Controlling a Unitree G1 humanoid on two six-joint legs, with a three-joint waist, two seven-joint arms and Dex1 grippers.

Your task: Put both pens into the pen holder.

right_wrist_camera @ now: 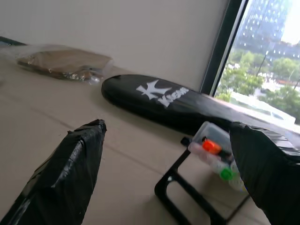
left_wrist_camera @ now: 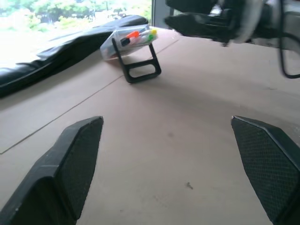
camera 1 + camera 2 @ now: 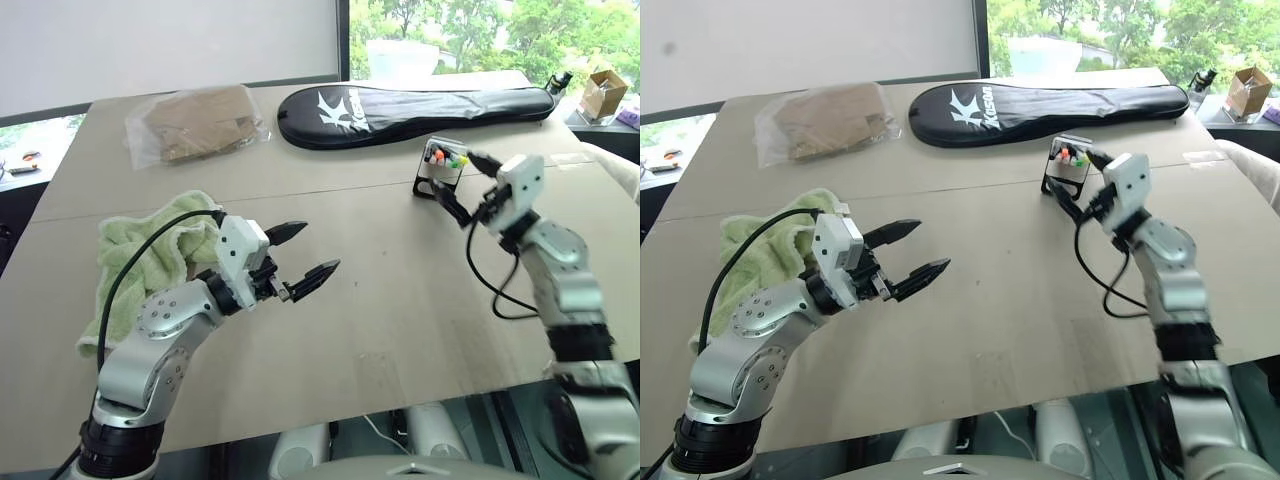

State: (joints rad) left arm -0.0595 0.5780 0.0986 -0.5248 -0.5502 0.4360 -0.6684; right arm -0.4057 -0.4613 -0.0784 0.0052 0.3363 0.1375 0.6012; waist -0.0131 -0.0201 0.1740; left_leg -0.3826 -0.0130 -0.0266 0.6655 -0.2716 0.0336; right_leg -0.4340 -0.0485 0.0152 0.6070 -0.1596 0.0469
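Nearest, at lower left of the head view, the left gripper (image 3: 305, 253) hangs well above the bare table (image 3: 400, 320), its two fingers spread wide and holding nothing. Just left of it lies a green towel (image 3: 140, 255). At right of centre, the right gripper (image 3: 470, 190) has its fingers wide apart too, empty, right beside the holder (image 3: 441, 168). The holder sits tilted at upper right of centre, with orange, yellow and green tips (image 1: 212, 146) showing at its top; the orange one is probably a pen's cap, but the pens cannot be told apart here. Farther back, a black bag (image 3: 415, 108) lies along the top, and a plastic-wrapped brown package (image 3: 195, 122) sits at upper left.
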